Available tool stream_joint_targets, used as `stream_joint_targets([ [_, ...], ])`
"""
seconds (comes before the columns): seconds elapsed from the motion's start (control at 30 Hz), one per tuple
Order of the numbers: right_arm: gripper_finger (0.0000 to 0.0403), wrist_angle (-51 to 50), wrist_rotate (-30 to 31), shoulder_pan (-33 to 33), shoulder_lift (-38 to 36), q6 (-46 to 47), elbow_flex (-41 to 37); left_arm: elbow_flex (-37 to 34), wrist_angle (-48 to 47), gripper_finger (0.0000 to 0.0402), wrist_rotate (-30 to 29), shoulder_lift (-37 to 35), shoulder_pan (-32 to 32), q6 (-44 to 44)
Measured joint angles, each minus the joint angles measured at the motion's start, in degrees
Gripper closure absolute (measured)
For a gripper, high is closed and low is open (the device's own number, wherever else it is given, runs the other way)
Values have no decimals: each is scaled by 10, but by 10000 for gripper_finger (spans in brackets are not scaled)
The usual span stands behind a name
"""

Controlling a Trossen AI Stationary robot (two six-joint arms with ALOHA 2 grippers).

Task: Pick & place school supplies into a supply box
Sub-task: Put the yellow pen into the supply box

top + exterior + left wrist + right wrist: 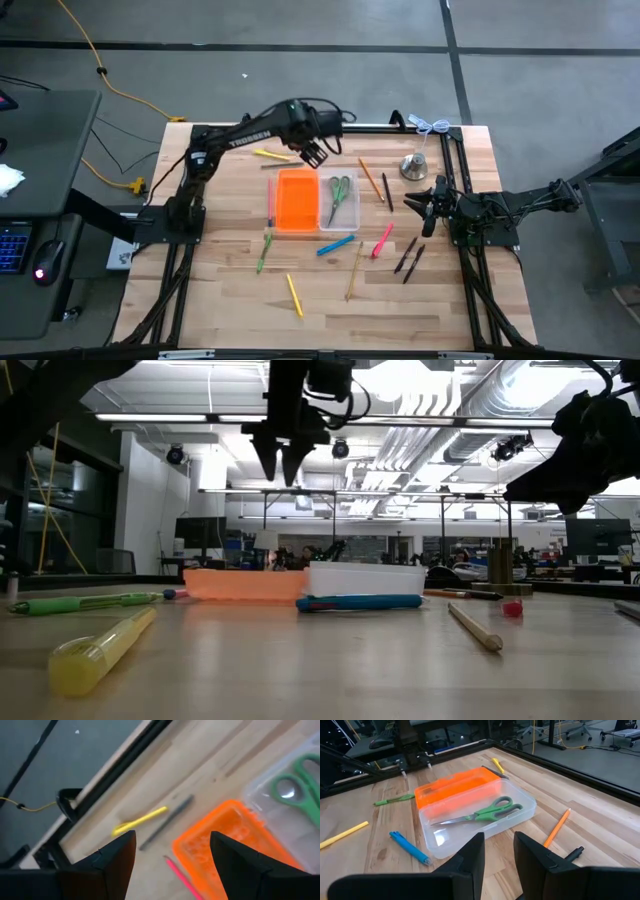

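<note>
Nearest the front edge of the pale wooden tabletop: a yellow marker lying flat, and just beyond it to the right a wood-tan pencil.

Next row back: a green pen on the left, a blue pen lying close to the near end of the box, a pink marker, then two black pens side by side on the right.

Mid-table: the small rectangular plastic supply box, opened flat, solid orange half on the left and clear translucent tray on the right. Inside the clear tray, green-handled scissors, handles towards the far end.

To the right of the box and level with it: the right pincer, held low, pointing at the box, fingers a narrow gap apart and gripping nothing.

Beyond that, past the tray's far right corner: an orange pencil beside a dark pen, and farther right a silver bell-shaped metal object.

Farthest back: the left pincer, raised above the tabletop just past the far end of the orange half, fingers spread wide and empty. Close by on the wood, a yellow highlighter with a thin dark grey pen alongside.
</note>
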Motion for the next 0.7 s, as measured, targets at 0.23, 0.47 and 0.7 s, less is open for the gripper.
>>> stream_joint_targets([
  [0.23, 320, 0, 0, 0, 0, 0, 0, 0, 1, 121, 18, -9, 50, 85],
  [0.47, 320, 0, 0, 0, 0, 0, 0, -12, 1, 117, 44, -15, 99, 174],
  [0.7, 320, 0, -1, 0, 0, 0, 0, -54, 53, 121, 77, -47, 145, 239],
])
